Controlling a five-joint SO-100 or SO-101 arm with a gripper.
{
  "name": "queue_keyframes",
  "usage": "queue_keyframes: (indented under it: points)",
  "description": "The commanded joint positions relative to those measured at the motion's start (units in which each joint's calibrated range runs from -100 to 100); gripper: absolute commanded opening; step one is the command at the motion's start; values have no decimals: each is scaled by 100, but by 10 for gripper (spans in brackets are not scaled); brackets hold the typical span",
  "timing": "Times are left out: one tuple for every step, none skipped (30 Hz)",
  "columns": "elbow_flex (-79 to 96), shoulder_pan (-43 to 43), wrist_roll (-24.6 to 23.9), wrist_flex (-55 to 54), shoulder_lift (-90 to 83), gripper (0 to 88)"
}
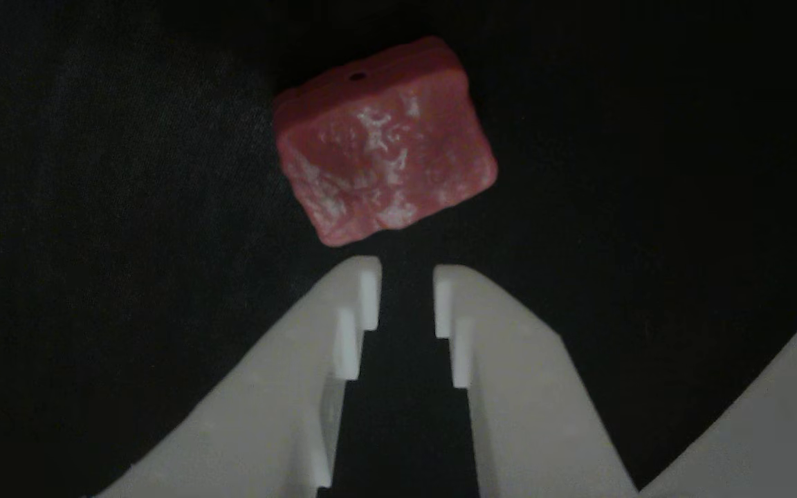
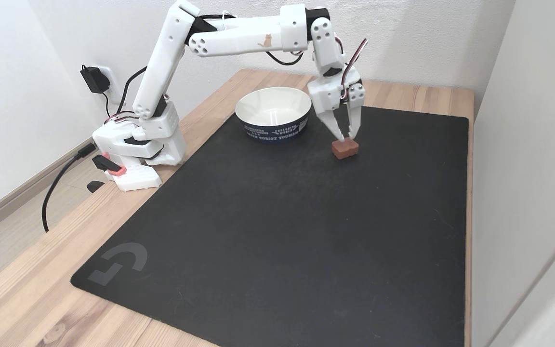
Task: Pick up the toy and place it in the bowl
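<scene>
White plastic two-finger claw (image 1: 407, 273) hangs point-down with its jaws parted and nothing between them. Just beyond its tips in the other view lies the small reddish-pink, white-speckled rectangular toy block (image 1: 385, 149), apart from both fingers, on the black mat (image 2: 282, 231). Left of the claw (image 2: 346, 136) in the fixed view stands the round bowl (image 2: 273, 113), white inside.

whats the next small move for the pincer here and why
Probably open wider, then ease down. In the other view the pincer shows a gap narrower than the toy, which lies just beyond its tips on the black mat. In the fixed view the tips hover at the toy's top, not around it.
</scene>
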Motion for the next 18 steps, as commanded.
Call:
queue_keyframes:
  points:
    - [-252,22,242,-16,-33,22]
    - [-252,-11,414,-7,-33,22]
    - [-252,-103,774,35,-33,22]
    - [-243,-137,941,35,-33,23]
    - [-234,-178,1082,35,-33,23]
    - [-234,-220,1192,35,-33,23]
    - [-243,-245,1291,27,-33,23]
    - [-243,-245,1307,27,-33,23]
    - [-243,-237,1307,35,-33,23]
    - [-234,-237,1307,35,-33,23]
    - [-216,-229,1307,35,-33,23]
    - [-198,-220,1291,44,-33,23]
    - [-198,-212,1280,44,-33,23]
    - [-198,-203,1275,44,-33,23]
    - [-198,-203,1270,44,-33,25]
    - [-198,-203,1270,44,-33,25]
    - [-198,-203,1265,52,-33,26]
    - [-198,-203,1260,52,-33,26]
